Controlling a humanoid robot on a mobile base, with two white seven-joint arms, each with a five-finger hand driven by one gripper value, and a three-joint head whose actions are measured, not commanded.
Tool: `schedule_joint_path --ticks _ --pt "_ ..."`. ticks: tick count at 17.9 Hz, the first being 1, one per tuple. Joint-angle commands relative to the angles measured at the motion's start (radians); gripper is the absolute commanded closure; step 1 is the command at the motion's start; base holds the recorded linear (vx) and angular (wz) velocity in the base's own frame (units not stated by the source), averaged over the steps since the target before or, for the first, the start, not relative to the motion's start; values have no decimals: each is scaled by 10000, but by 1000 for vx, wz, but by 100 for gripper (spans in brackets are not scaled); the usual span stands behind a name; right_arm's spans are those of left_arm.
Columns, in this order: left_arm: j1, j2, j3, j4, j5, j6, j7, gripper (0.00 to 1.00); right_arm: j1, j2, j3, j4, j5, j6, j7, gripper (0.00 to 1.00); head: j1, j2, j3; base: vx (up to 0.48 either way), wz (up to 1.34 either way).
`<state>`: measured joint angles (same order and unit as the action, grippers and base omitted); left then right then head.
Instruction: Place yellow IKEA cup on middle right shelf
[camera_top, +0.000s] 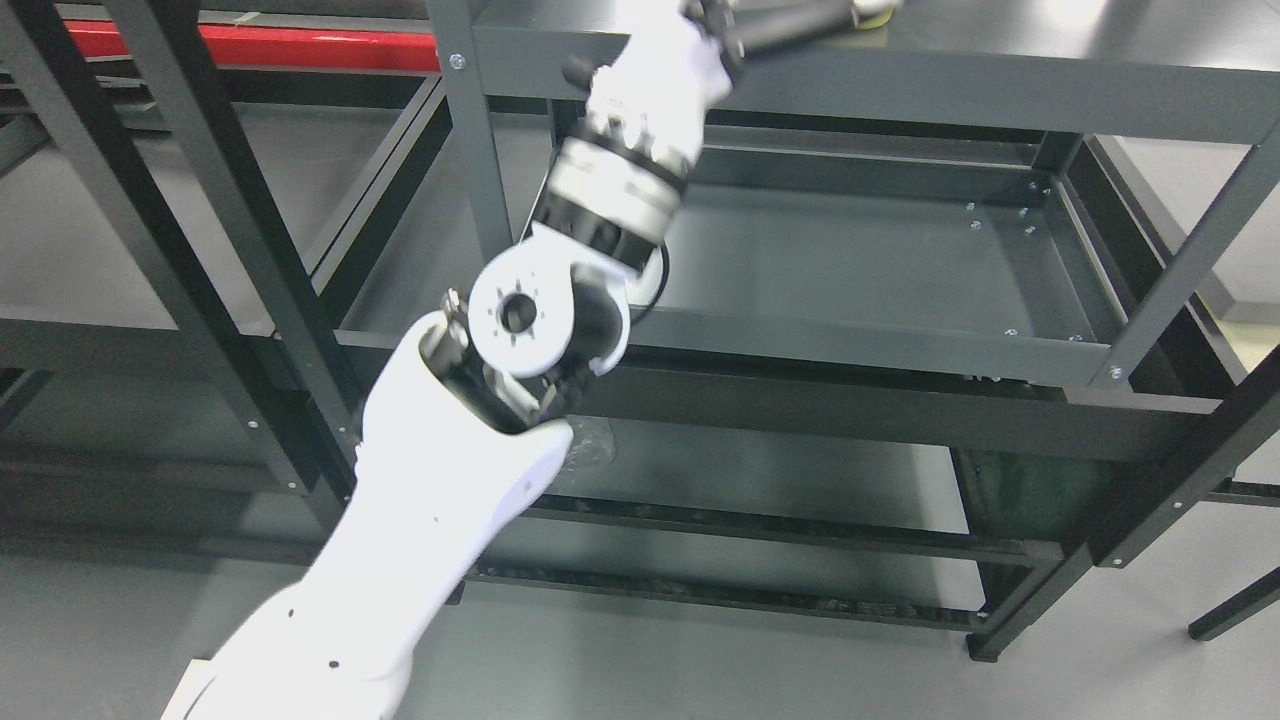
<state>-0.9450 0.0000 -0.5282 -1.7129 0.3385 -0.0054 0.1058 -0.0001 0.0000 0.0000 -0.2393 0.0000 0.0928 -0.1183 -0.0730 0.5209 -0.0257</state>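
My left arm comes in from the lower left and reaches up to the top shelf (1000, 95) of the dark metal rack on the right. My left hand (775, 22) is moving over that shelf at the picture's top edge, partly cut off. A small sliver of the yellow cup (878, 8) shows just past the hand at the top edge; most of it is out of view. I cannot tell whether the hand is touching it. The middle right shelf (880, 265) is a dark tray below the hand. My right arm does not show.
The rack's upright posts (478, 170) and front rail (870, 345) frame the middle shelf. A lower shelf (780, 475) lies beneath. A second dark rack (200, 200) stands to the left, with a red beam (250, 45) behind it. Grey floor lies below.
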Motion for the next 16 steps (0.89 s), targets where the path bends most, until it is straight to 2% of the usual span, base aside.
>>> schedule_joint_path --ticks 1,3,8,13,16 --pt "3214 174 292 -175 -1421 -1126 -1943 1 139 -175 169 0 -246 8 17 1 0 0 0 -94 52" --pt "5024 174 1290 -175 -1422 -1234 -2407 1 139 -175 169 0 -246 8 17 1 0 0 0 -82 24" --pt "7038 174 2764 70 -1437 -1327 -2163 1 139 -175 169 0 -246 8 17 1 0 0 0 -55 -50" --pt "8130 174 3975 882 -2063 -1296 -2132 2 139 -175 169 0 -246 8 17 1 0 0 0 -21 -25" --pt "8315 174 5613 1297 -2465 -899 -2086 1 139 -175 169 0 -246 8 17 1 0 0 0 21 8"
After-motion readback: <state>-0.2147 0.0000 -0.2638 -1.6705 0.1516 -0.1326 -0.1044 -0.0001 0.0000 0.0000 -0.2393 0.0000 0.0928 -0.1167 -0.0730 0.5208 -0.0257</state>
